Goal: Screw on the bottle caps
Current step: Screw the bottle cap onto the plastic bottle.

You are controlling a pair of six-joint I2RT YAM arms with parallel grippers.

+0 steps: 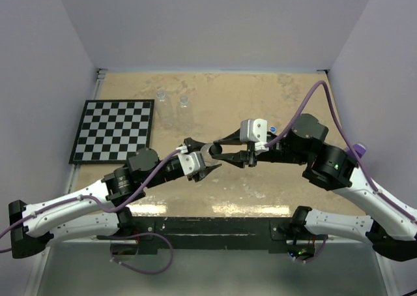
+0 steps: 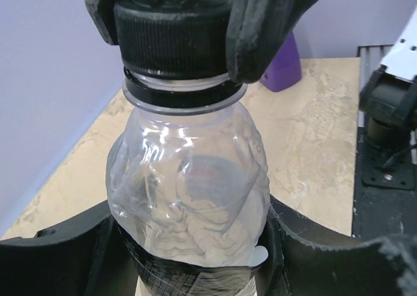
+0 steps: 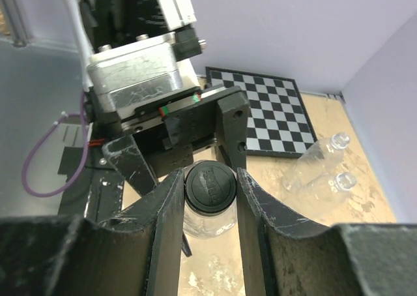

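Left jaws clamped on a bottle (image 2: 189, 198), right jaws pinching its black cap (image 2: 172, 32).
The left pair squeezes the clear body low down, over mid-counter (image 1: 260, 100); the right pair closes on the cap's sides, cap seated on the neck. Farther back, two uncapped bottles (image 3: 319, 162) sit near a chessboard (image 1: 114, 130).

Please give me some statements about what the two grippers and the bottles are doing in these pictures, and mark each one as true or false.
1. The left gripper holds a clear bottle by its body. True.
2. The right gripper is shut on a blue cap. False: it grips the black cap.
3. The black cap sits on the held bottle's neck. True.
4. Two other bottles sit on the checkerboard. False: they sit on the bare table beside it.
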